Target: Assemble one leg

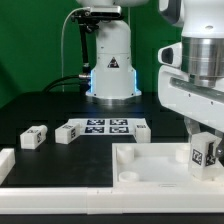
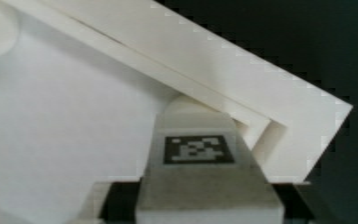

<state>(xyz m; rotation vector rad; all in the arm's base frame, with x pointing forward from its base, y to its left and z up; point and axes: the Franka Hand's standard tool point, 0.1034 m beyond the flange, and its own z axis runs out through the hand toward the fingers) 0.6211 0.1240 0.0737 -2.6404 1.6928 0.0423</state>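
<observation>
The gripper (image 1: 204, 150) pinches a tagged leg (image 1: 201, 152) upright over the white panel (image 1: 150, 166) at the exterior view's right; beyond, three loose legs (image 1: 33, 138) flank the marker board (image 1: 104, 127) before the arm's base (image 1: 110, 70)

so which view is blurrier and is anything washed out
Wrist view is softer: the leg tag is fuzzy, and the white panel is nearly featureless, edges shown only by faint shadow. Exterior view is sharper, though the gripper housing and the panel are bright against the dark table.
</observation>
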